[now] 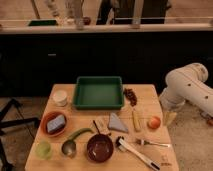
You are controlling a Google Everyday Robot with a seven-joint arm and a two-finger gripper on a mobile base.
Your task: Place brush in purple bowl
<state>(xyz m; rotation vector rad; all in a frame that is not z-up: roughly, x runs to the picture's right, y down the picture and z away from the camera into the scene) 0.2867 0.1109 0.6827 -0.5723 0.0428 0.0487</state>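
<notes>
Brush [138, 153] lies on bench [148, 98] just right of purple bowl [100, 148], dark head nearest bowl. Handle runs diagonally toward front-right corner. Gripper [170, 118] hangs at bench's right edge, behind and right of brush (whether it's open or closed, cannot tell).

Warm light on the table [148, 103], dark surroundings, soft shadows; gripper in view at the right edge.

Green tray [99, 94], orange bowl [44, 125], white cup [60, 97], green-handled spoon [77, 136], fork [152, 143]
</notes>
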